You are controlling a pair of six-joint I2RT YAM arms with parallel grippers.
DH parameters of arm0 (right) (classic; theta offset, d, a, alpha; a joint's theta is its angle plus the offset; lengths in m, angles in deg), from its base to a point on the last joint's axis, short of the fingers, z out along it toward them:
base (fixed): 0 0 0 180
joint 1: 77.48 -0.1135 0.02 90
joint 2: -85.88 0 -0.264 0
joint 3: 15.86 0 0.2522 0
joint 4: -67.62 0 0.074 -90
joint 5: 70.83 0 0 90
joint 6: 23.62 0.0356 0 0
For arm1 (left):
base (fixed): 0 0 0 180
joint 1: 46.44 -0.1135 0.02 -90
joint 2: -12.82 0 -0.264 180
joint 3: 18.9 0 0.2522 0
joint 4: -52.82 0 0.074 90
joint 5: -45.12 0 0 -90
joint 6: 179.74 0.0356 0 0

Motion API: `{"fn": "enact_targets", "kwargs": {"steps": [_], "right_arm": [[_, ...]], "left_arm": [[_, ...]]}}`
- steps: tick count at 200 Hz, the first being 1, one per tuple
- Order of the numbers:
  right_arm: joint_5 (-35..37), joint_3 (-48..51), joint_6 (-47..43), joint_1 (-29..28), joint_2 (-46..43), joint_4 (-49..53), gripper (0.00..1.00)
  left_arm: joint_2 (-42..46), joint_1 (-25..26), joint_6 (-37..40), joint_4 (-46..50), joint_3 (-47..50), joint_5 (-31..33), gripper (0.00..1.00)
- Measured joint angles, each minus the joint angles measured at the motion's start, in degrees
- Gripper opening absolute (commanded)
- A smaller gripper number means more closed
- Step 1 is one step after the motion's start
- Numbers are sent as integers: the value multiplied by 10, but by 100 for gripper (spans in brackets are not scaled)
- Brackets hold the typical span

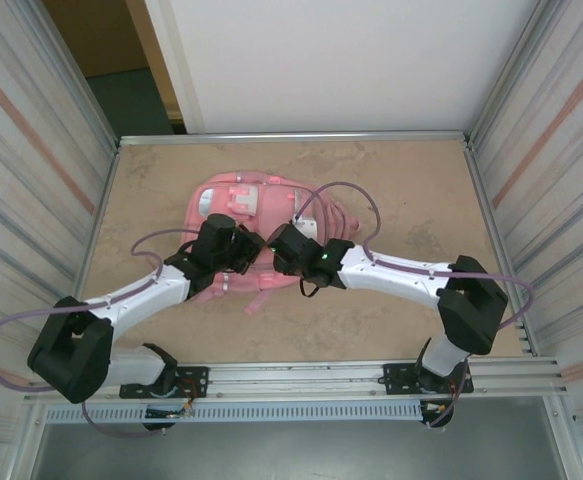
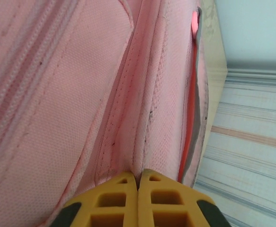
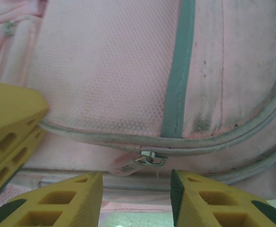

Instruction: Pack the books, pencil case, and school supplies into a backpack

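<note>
So, the backpack (image 1: 233, 200) was laid flat in the middle of the table (image 1: 411, 190), pink all over, with a white-grey patch (image 1: 207, 203) seen toward its far end in the top view. Both arms were reached in over its near half, one from each side, and the two wrists were parked close together above the fabric.

The left gripper (image 2: 138, 178) was clenched tight. Its yellow fingers were pressed flat together with no gap left. A raised fold of pink fabric was run straight into the line where they met, so a pinch of the backpack looked to be held there. A reddish strip (image 2: 191, 118) edged with grey trim was seen further along that side in the left wrist view.

The right gripper (image 3: 136, 176) was spread apart, and nothing was caught between its fingers. A small metal zipper pull (image 3: 150, 159) was sat just beyond the gap, on a grey zip line curved across the pink mesh panel. It wasn't touched by either pad, as far as could be told. A grey stripe (image 3: 178, 71) was run down the panel to that zip. The left gripper's fingers (image 3: 10, 123) were also caught at the left edge of the right wrist view, pushed up against the same panel.
</note>
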Motion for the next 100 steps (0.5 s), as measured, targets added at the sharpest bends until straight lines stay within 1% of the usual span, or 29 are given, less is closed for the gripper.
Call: {"fn": "enact_targets", "kwargs": {"steps": [17,61,100], "right_arm": [[14,-5,11,1,20,-1,45],[17,-38,32,18,76,2,45],[38,-48,34,14,80,8,42]], "left_arm": [[-4,2,-5,-9,0,-2,0],[-14,5,-15,-24,0,1,0],[-14,4,-17,-29,0,9,0]]}}
